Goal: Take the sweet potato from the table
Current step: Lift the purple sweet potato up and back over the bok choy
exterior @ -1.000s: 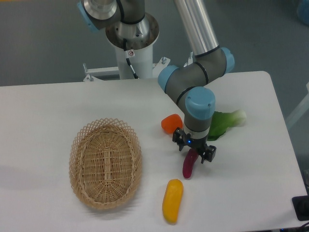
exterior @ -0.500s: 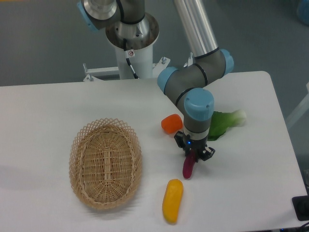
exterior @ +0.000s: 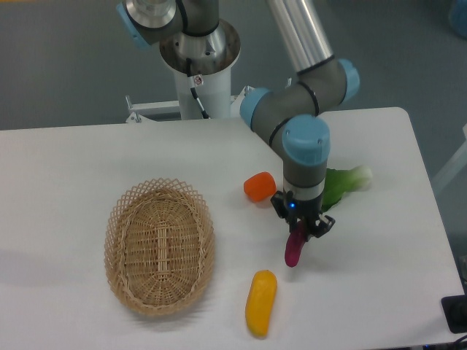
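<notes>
**Sweet potato gripped and apparently lifted off the table**

Sweet potato (exterior: pixel 294 249) aside, the scene is taken from above and in front. A wicker basket (exterior: pixel 159 246) is seen on the white table (exterior: pixel 66 175), well apart from the action. A yellow piece (exterior: pixel 261 302) lies near the front edge, and a short orange piece (exterior: pixel 259 187) sits behind it. Just right of these, the gripper (exterior: pixel 300 232) is clamped on the purple vegetable's upper end. Compared with a second ago, the jaws have been drawn together and the arm shifted slightly right and upward; the vegetable is still held roughly level. The lift is judged begun. A green leafy toy (exterior: pixel 343 184) rests farther right.
</notes>
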Robot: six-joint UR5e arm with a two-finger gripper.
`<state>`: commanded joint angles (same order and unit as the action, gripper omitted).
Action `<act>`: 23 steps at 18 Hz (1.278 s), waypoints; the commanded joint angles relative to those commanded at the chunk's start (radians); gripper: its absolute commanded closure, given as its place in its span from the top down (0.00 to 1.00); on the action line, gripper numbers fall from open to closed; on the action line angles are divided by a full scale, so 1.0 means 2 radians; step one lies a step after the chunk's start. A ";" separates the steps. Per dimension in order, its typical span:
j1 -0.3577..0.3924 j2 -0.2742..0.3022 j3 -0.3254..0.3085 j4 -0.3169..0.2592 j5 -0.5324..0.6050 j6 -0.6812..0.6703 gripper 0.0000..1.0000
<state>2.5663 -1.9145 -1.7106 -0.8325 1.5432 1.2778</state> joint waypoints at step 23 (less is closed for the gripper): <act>0.039 0.061 0.155 -0.274 -0.015 0.102 0.34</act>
<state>2.6446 -1.7917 -1.4006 -1.3806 1.5140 1.4818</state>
